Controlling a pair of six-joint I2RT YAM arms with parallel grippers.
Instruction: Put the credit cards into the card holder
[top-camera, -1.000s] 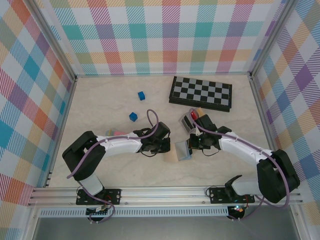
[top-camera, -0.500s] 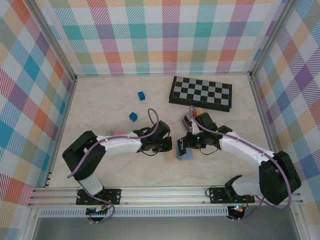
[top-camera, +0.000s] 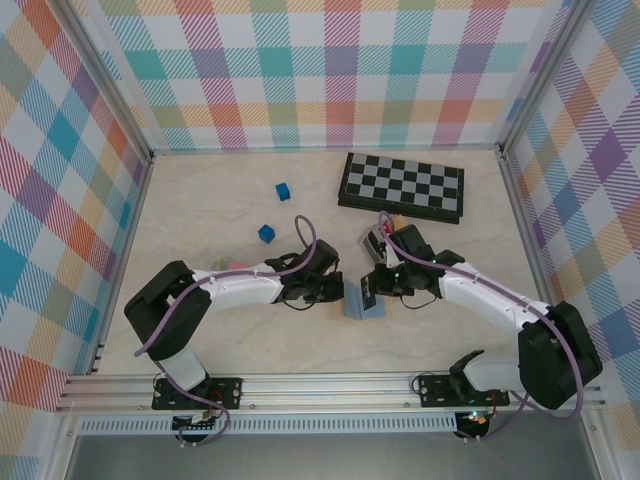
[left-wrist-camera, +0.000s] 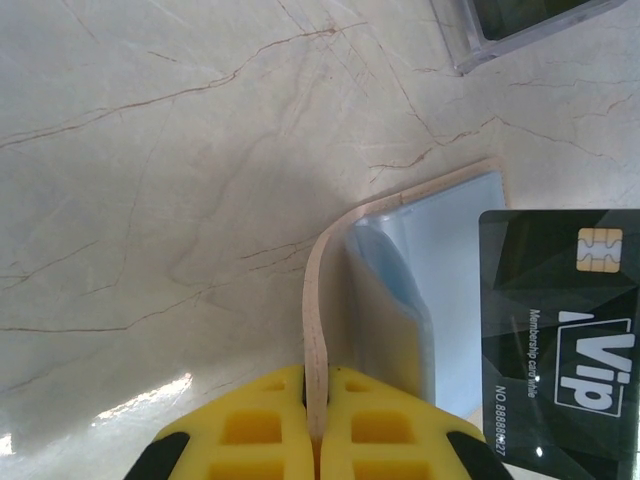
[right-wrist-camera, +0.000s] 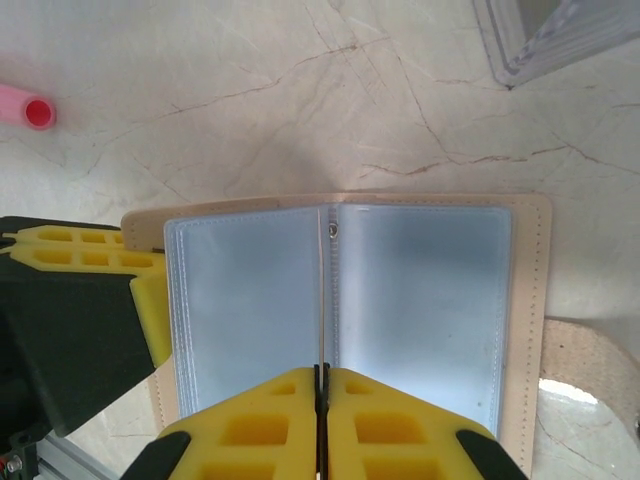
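Card holder (right-wrist-camera: 420, 290) lies spread open on the bench (left-wrist-camera: 150, 150) between the two arms, near its front edge, with its blue-grey sleeves facing up and its tan cover showing around them. The left end effector (left-wrist-camera: 315, 385) has its yellow fingers pressed together on the tan flap at the holder's left edge, which curves up from the surface. The right end effector (right-wrist-camera: 321, 375) is clamped on the black card (left-wrist-camera: 555, 330), a "VIP" credit card with a gold chip. In the right wrist view this card appears edge-on as a thin dark line over the holder's centre fold. A clear plastic case (left-wrist-camera: 520, 25) sits on the bench just beyond the holder. Farther back are a chessboard (top-camera: 402, 186) and two blue cubes (top-camera: 283, 190), well apart from the holder.
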